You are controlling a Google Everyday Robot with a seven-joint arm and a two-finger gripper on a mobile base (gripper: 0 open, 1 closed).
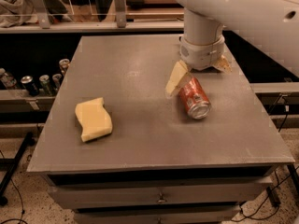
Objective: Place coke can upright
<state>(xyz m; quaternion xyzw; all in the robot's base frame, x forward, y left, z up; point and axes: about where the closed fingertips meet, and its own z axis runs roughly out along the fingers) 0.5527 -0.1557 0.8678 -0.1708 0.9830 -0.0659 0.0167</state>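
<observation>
1. The gripper [198,78] hangs low over the far right part of the counter [140,143], below a thick white wrist that comes down from the upper right.
2. Its two pale yellow fingers [176,78] are spread apart. One slants down on the left, and the other shows only partly, behind the wrist on the right.
3. Nothing is pinched between the fingers.
4. The coke can [194,97] lies on its side on the counter just below the gripper. Its silver end faces the near right and its far end is under the wrist.
5. The left finger is against or just beside the upper left flank of the can. Actual contact cannot be confirmed.
6. The right finger is apart from the can.
7. A yellow sponge [93,119] lies flat on the near left part of the counter, well apart from the can.
8. Several small cans [44,82] stand on a lower shelf beyond the counter's left edge.
9. A drawer front with a small handle [161,199] shows below the counter's near edge.
</observation>
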